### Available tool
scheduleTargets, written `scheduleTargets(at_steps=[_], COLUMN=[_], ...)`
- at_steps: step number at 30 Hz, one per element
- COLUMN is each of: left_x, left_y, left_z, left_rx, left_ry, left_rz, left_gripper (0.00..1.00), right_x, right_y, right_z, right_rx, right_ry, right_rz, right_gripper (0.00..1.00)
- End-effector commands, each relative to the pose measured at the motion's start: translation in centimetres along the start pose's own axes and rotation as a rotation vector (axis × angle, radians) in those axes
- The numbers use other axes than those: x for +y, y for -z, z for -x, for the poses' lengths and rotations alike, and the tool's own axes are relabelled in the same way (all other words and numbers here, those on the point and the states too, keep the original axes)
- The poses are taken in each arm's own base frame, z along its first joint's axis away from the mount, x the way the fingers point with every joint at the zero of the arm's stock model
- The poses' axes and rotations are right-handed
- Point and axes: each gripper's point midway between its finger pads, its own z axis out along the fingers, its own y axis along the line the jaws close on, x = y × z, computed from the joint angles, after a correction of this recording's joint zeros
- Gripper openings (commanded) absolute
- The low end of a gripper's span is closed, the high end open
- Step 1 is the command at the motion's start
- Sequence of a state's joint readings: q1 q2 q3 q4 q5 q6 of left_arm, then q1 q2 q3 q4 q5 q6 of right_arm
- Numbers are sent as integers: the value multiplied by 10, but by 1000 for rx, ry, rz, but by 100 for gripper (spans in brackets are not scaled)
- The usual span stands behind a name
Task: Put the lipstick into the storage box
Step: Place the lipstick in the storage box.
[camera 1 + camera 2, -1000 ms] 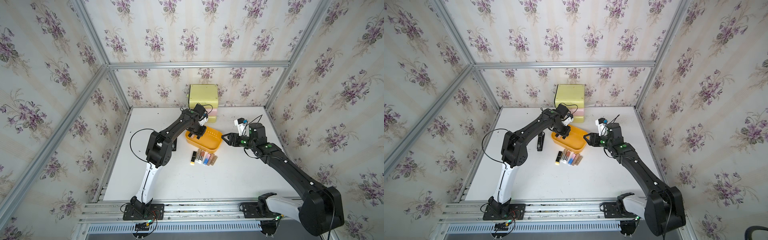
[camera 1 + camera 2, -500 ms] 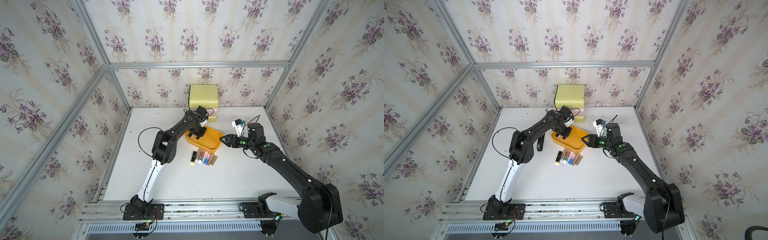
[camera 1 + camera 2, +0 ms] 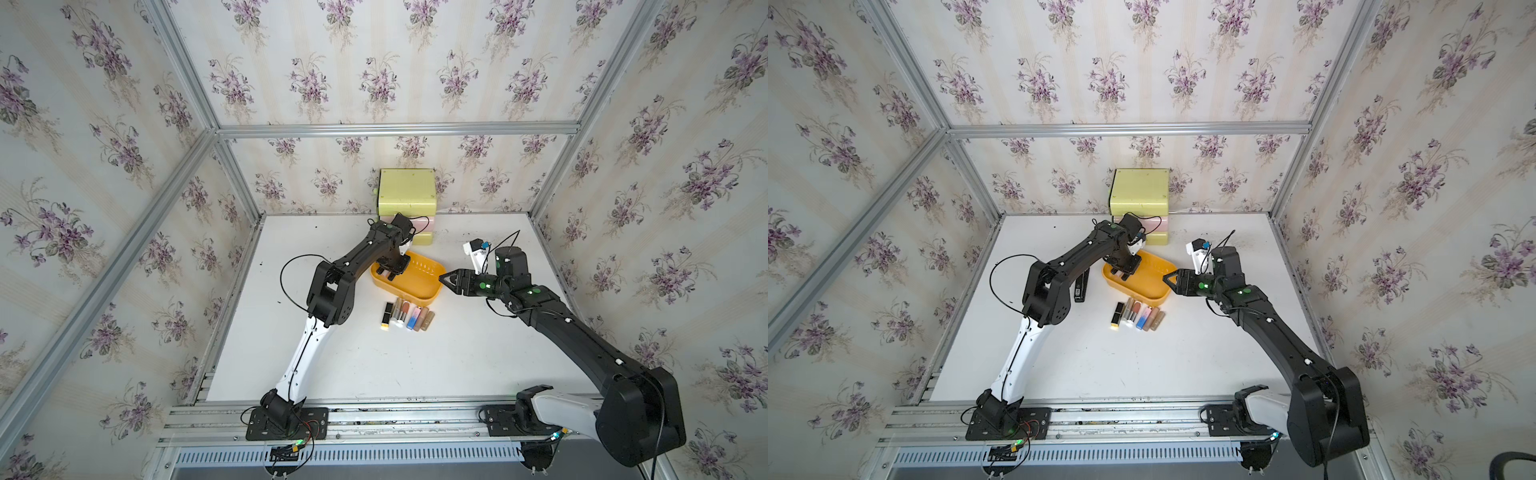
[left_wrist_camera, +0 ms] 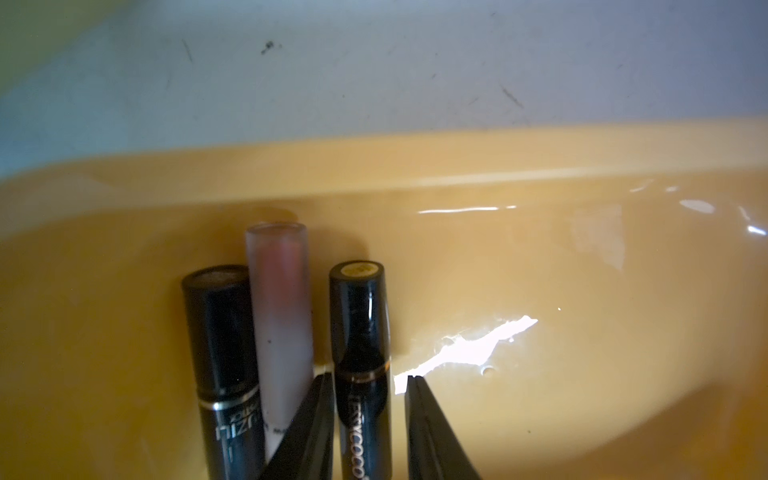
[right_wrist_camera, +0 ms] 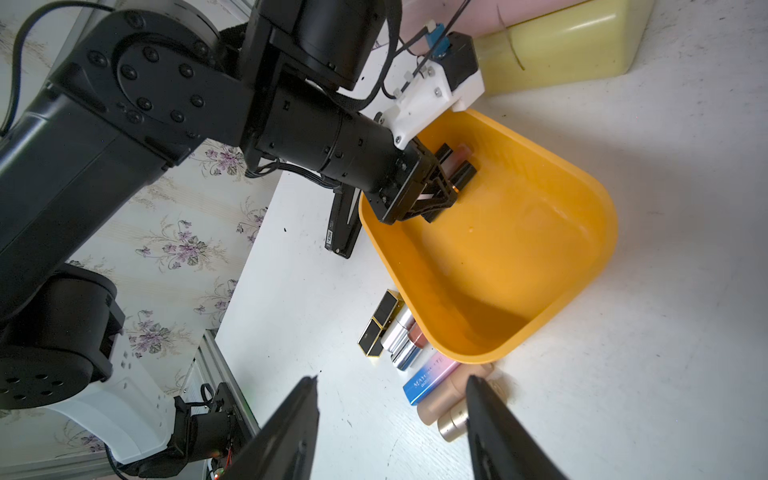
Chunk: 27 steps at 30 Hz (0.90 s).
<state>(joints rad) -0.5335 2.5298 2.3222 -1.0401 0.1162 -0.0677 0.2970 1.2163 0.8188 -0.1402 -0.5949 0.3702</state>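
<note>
Left pincer (image 4: 370, 377), tight before, loose around lipstick (image 4: 359, 316) (inside storage box (image 4: 540, 257))

Black lipstick (image 4: 360, 332) bears "…COCO"; blue-pink lipstick (image 5: 430, 380) bears "MAYC…"; other lettering is too unclear to read.

Storage box (image 3: 419, 283) mid-table, three lipsticks (image 4: 282, 316) inside it, lipstick row (image 3: 409, 314) before it, drawer unit (image 3: 406, 191) behind

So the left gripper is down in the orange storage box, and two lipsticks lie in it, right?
Not two: three lipsticks lie there. The left wrist view shows a black tube, a frosted pink tube and a second black tube side by side in the orange storage box, with the left gripper down over the last one.
</note>
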Motion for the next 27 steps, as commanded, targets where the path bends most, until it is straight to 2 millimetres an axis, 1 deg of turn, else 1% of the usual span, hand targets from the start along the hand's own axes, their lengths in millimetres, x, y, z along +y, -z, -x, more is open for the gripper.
scheduleTargets(at_steps=[1,2,4,5,7,9,13,17,18,19,21,25,27], left_x=[2,2,0,-1,-3,-6,-13,-18,-18,-19,-21,-26,-28], left_y=[2,5,15,23,39,60,103,140,148,154,168,178,179], left_z=[-3,-2,2,5,10,16,18,4,-2,-7,-22,-56,-76], left_rx=[12,8,-12,-32,-70,-123,-206,-271,-279,-284,-297,-277,-265], left_ry=[8,9,12,12,11,11,19,28,33,35,41,52,62], left_rz=[-1,-2,-8,-13,-23,-35,-67,-91,-93,-96,-107,-135,-143], left_gripper=[31,33,43,45,48,50,53,54,54,59,60,62,62], right_x=[3,4,5,6,8,11,16,22,24,25,29,33,29], right_y=[2,2,3,4,5,5,7,9,10,10,10,8,6], right_z=[0,1,2,3,4,4,5,3,3,2,1,-5,-11], right_rx=[0,-2,-8,-9,-12,-12,-13,-12,-12,-11,-7,9,24], right_ry=[4,4,4,4,0,-4,-17,-24,-25,-27,-26,-28,-39], right_rz=[9,11,13,17,21,34,54,73,76,78,84,80,41], right_gripper=[60,60,60,60,59,59,59,59,59,59,59,59,58])
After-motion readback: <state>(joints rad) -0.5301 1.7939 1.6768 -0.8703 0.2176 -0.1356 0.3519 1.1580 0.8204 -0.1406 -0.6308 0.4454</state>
